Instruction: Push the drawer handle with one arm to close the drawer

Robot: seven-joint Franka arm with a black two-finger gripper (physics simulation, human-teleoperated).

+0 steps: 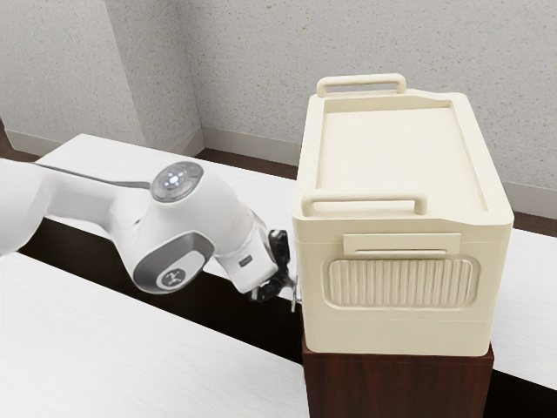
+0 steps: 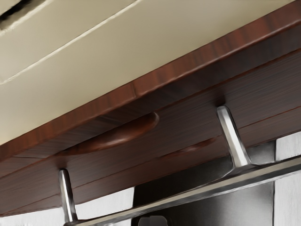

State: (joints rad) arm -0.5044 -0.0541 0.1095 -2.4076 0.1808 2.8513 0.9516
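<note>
"Arm, white and jointed, coming in from the exterior view's left. You see it?"

"I do, the arm [image 1: 170,231], with a white tabletop [image 1: 96,322] running beneath and behind it, and a dark strip [image 1: 200,305] between its near and far parts. What's at the arm's end?"

"The end effector [image 1: 278,274], black, angled down at the left side of the cabinet [image 1: 396,383]."

"Wide or narrow?"

"I can't tell, nor whether it holds anything. It's right near the metal handle, though."

"Where's that handle [image 2: 188,194], exactly?"

"On the cabinet's side toward the arm. From the hand's own camera it's a long shiny bar on two posts [image 2: 233,136], standing out from the reddish-brown drawer front [image 2: 188,127]."

"And the drawer, is it closed?"

"The front is below the cabinet's top edge [image 2: 136,92], but I can't judge whether it's fully home. There's a curved wooden shape [image 2: 124,134] just under that edge, between the posts and the edge."

"Then what, further right?"

"A big cream box [image 1: 487,287], upright on top of the cabinet. Its top has a shallow recess [image 1: 392,157], with one rail [image 1: 361,207] at the near end and another [image 1: 361,82] at the far end, and there's a ribbed panel [image 1: 400,283] on its face."

"Past that?"

"More white tabletop, and a speckled wall [image 1: 365,39] behind everything."
</note>
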